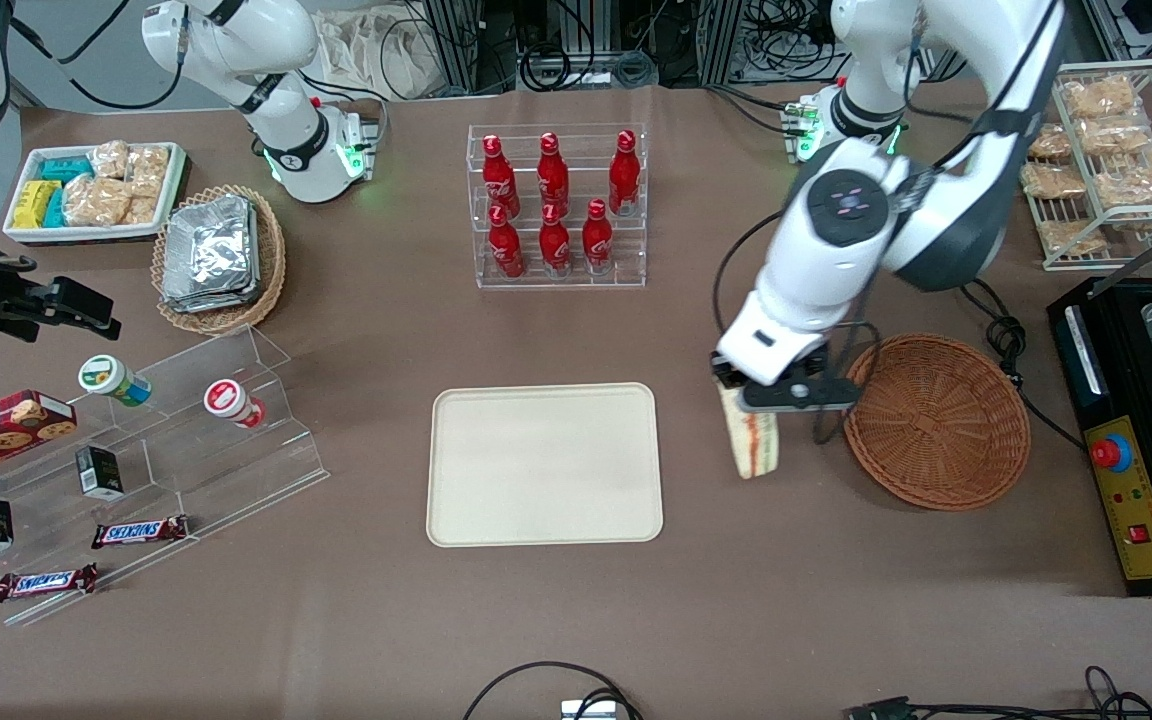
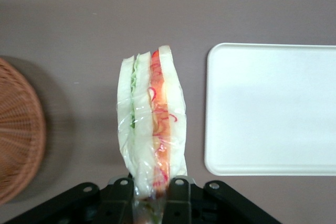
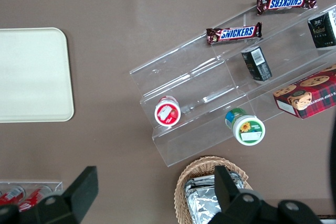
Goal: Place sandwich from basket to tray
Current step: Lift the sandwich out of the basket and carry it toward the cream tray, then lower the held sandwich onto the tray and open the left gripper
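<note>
The tray (image 1: 544,465) lay bare on the table (image 1: 336,620). Between it and the basket (image 1: 939,421), the gripper (image 1: 741,392) hung above the table, its fingers clamped on the top of the sandwich (image 1: 751,442), which dangled clear of both.

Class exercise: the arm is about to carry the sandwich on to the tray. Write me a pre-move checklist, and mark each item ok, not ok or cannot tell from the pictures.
1. Sandwich held by the end effector: ok; the fingers close on its upper end and it hangs down.
2. Sandwich out of the basket: ok; it hangs over bare table between basket and tray.
3. Tray free to receive it: ok; nothing lies on it.
4. Path from sandwich to tray free of obstacles: ok; only bare table in between.
5. Wrapper intact: ok in the wrist view; the hidden side cannot be told.
6. Grip firm enough not to slip: cannot tell.
</note>
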Controlling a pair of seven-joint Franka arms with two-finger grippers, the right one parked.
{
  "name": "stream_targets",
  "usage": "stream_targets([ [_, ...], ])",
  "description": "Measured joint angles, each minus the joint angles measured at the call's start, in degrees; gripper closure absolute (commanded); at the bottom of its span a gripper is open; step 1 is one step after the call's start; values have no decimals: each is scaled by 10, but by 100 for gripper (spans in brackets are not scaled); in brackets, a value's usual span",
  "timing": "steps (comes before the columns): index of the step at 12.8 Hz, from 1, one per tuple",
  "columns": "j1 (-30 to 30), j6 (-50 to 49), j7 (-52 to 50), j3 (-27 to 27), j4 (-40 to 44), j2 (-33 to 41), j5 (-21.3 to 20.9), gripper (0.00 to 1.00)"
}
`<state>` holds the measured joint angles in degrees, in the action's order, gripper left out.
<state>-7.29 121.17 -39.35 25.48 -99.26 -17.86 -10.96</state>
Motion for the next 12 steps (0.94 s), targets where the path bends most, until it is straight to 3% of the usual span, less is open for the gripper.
stream_targets([
  [5,-60,0,-42,-1,108,-121,-18,94],
  [12,-118,26,-97,-2,132,-212,-104,91],
])
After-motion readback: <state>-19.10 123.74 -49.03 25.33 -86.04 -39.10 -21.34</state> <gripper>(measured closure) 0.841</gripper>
